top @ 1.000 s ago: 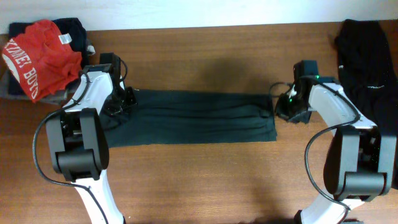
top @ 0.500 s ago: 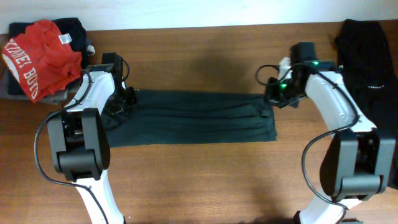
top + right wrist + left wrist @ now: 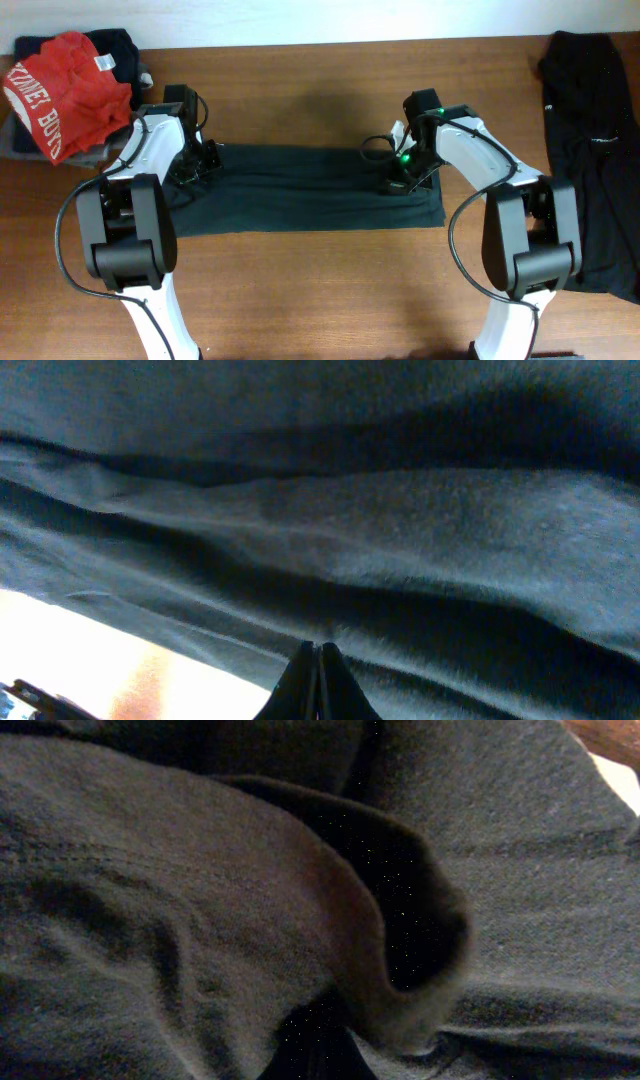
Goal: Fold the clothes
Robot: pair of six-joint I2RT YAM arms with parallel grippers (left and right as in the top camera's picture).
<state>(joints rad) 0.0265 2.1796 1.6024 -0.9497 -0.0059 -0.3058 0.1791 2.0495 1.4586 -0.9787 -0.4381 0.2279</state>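
The dark grey-green shirt (image 3: 300,190) lies across the middle of the table (image 3: 320,290) as a long, flat strip running left to right. It looks already folded lengthwise, with soft creases along its length. This suggests the remaining step is to bring one end over the other.

The left tool (image 3: 205,160) sits on the strip's left end. Its wrist view is filled with cloth that humps up close to the lens. The fingers themselves are hidden there, but the tool is clenched. Whether cloth is caught in it I cannot tell. Placed there, it probably serves to pin that end so the strip does not slide.

The right tool (image 3: 398,182) is over the strip, a little in from the right end, near the upper edge. In its wrist view the two fingertips meet in a closed point, with folds of the shirt right against them. It is clenched, but the pictures do not show whether a layer is pinched between the tips. The right end of the strip lies flat on the table beyond it. If it does hold the edge, carrying it toward the left end would halve the strip.

The other clothes wait at the sides. A red shirt (image 3: 60,90) with white lettering tops a pile of dark clothes (image 3: 115,45) at the far left corner. A black garment (image 3: 590,130) is spread along the right edge.
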